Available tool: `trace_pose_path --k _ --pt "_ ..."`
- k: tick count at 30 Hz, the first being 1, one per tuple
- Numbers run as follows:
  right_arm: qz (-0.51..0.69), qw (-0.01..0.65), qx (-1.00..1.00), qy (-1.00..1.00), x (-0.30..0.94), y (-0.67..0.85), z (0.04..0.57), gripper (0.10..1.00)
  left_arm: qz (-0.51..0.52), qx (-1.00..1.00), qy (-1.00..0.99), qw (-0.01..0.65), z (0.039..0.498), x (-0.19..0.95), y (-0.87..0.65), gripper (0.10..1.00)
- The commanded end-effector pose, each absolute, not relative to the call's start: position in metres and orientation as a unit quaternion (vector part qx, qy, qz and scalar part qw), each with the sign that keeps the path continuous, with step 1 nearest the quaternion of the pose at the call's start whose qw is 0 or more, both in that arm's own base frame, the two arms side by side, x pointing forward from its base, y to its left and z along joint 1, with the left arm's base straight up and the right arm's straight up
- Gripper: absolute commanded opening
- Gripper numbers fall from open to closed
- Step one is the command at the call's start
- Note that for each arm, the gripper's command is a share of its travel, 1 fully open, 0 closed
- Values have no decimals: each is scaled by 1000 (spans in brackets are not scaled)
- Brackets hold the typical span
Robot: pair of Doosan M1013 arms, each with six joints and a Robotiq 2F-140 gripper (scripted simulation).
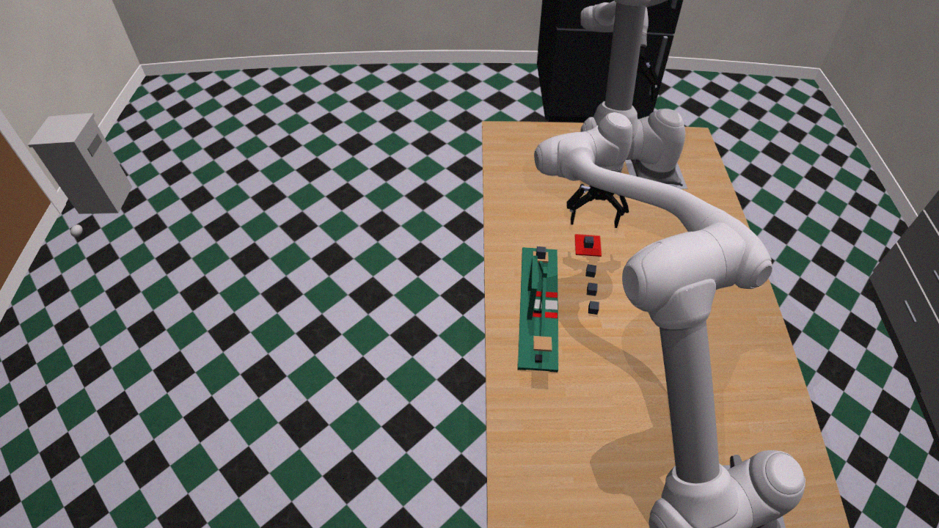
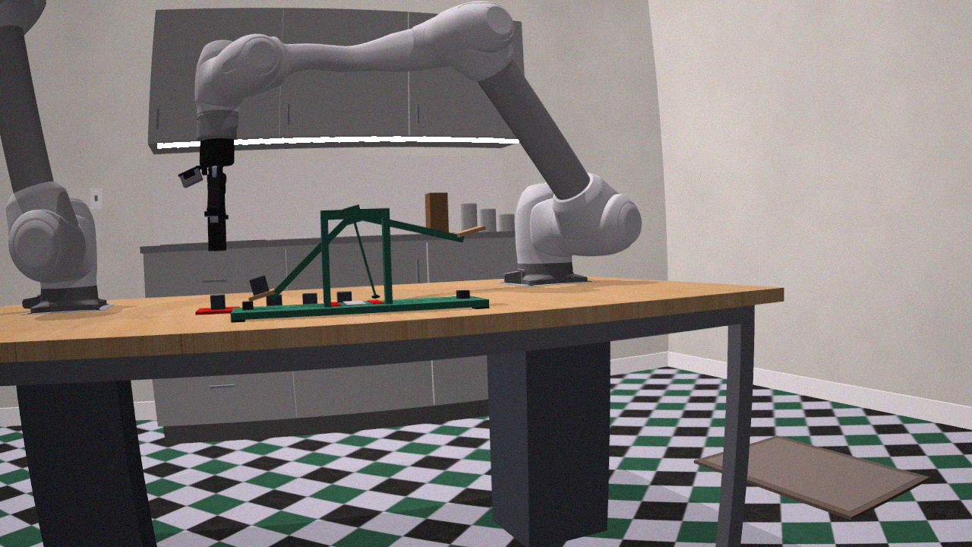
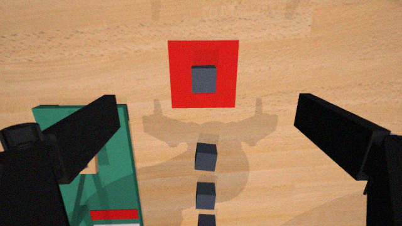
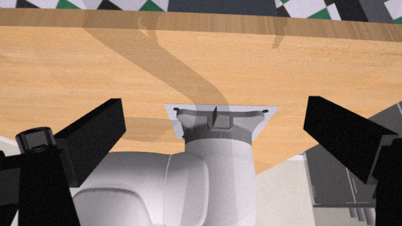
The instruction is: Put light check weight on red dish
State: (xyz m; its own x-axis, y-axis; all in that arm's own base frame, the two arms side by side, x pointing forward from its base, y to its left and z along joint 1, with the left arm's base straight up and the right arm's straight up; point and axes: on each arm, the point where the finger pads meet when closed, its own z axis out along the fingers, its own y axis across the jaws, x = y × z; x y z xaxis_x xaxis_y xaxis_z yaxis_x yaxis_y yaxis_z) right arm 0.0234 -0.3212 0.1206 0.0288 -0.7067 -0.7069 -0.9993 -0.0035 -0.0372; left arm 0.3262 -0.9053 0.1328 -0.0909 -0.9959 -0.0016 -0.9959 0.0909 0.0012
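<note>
Checkered floor is surrounding the wooden table (image 1: 656,407) (image 2: 611,293) (image 3: 276,47) (image 4: 251,69) in the top view. My left gripper (image 1: 594,224) (image 2: 216,248) (image 3: 207,110) is hanging near the red dish (image 1: 580,251) (image 2: 206,311) (image 3: 182,94), fingers spread, holding nothing. 1 dark weight (image 1: 588,242) (image 2: 217,301) (image 3: 203,79) is sitting on that dish, presumably the light one; looks alone aren't proving it. A row of 3 weights (image 1: 592,289) (image 2: 310,298) (image 3: 205,195) is standing apart from it.

In the exterior view, the rocker balance (image 2: 385,258) (image 1: 530,354) (image 3: 125,163) is carrying 1 tilted weight (image 2: 259,284) (image 1: 541,251) in its lower pan (image 2: 262,295), while its raised pan (image 2: 470,231) (image 1: 543,343) is carrying nothing. The pointer (image 2: 364,258) is hanging over a red field (image 2: 375,301).

In my left wrist view, the dish's weight is lying flat, well inside the edges. I'm judging it rigid and easy to lift, so any regrasp is calling for gentle closing on 2 opposite sides, fingertips above the thin dish.

In my right wrist view, the right gripper (image 4: 214,113) (image 1: 651,81) is gaping wide, gripping nothing.
</note>
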Motion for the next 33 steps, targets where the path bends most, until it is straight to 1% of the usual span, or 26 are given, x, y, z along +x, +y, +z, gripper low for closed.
trace_pose_path --k 1,11,23,33 --pt "259 282 -659 647 24 -322 121 1000 0 -674 739 0 135 326 -906 1000" --pt "259 282 -659 647 24 -322 121 1000 0 -674 739 0 140 326 -906 1000" --pt "259 282 -659 647 24 -322 121 1000 0 -674 739 0 183 326 -906 1000" --pt "259 282 -659 647 24 -322 121 1000 0 -674 739 0 199 326 -906 1000"
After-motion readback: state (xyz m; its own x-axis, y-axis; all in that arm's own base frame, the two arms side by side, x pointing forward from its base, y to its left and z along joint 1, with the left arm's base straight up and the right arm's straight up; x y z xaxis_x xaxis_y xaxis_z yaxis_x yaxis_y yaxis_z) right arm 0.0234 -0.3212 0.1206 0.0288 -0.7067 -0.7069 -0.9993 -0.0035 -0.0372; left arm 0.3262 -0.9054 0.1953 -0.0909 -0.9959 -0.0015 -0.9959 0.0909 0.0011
